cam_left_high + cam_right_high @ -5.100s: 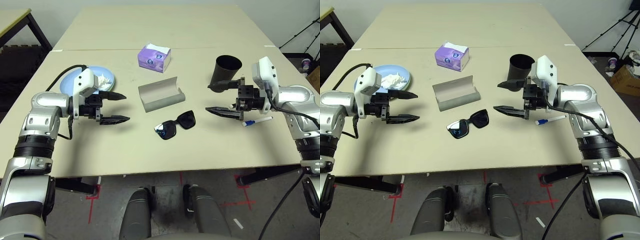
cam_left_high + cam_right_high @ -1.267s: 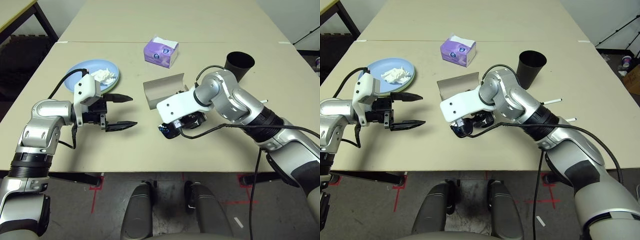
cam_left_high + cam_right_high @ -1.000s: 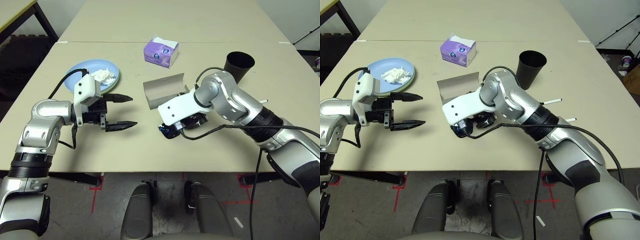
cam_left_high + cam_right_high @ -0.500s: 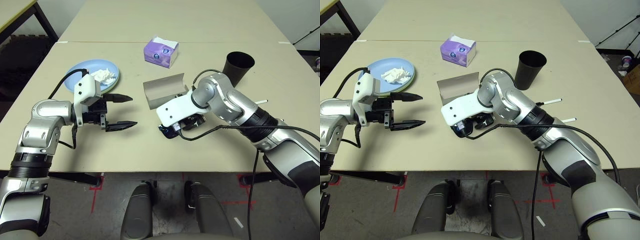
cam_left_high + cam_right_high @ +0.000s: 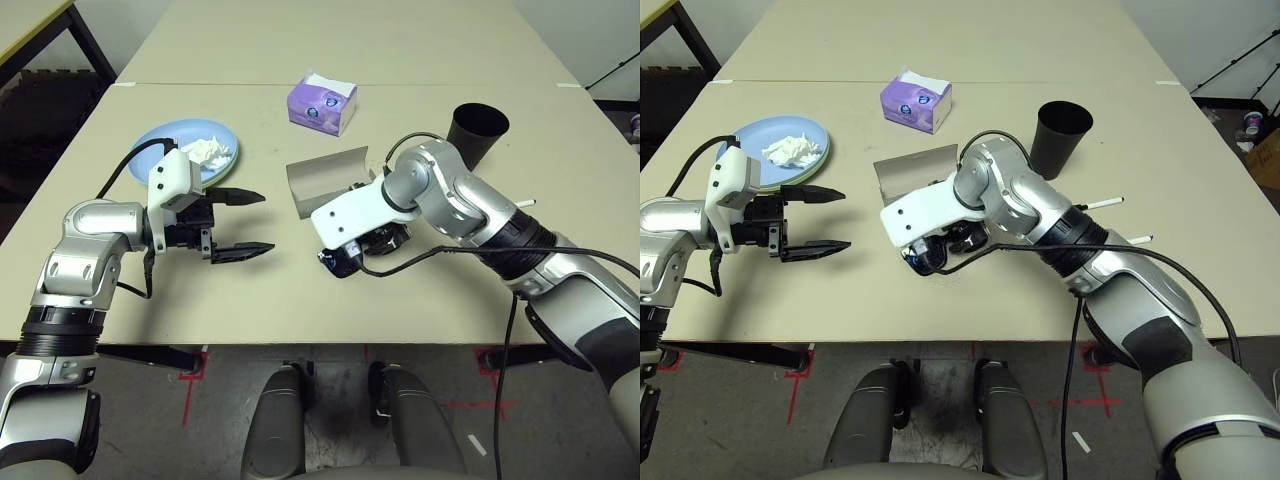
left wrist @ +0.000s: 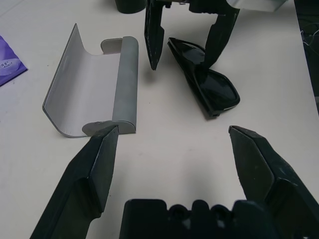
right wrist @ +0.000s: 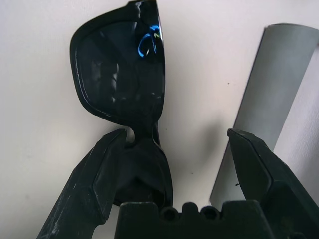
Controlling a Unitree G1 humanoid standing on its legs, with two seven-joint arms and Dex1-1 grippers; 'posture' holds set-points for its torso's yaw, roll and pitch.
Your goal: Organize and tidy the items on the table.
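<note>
The black sunglasses [image 7: 119,74] lie on the beige table [image 5: 420,60] just in front of the grey glasses case [image 5: 325,180], which stands open. My right gripper [image 7: 175,134] hangs open right over them, one finger at the frame's bridge and the other toward the case. My left gripper [image 5: 265,222] is open and empty, hovering left of the case and pointing at it. Behind it sits a blue plate [image 5: 180,150] with crumpled white tissue [image 5: 208,150] on it. The black cup [image 5: 477,130] stands at the right, with two white marker pens [image 5: 1100,204] beyond my right forearm.
A purple tissue box [image 5: 322,103] stands behind the glasses case. My right forearm [image 5: 470,215] stretches across the table from the right, between the cup and the front edge. Bare tabletop lies between my left gripper and the sunglasses.
My right arm has swung from beside the cup across and down over the sunglasses; in the last second it only shifted slightly. The left arm has stayed still.
</note>
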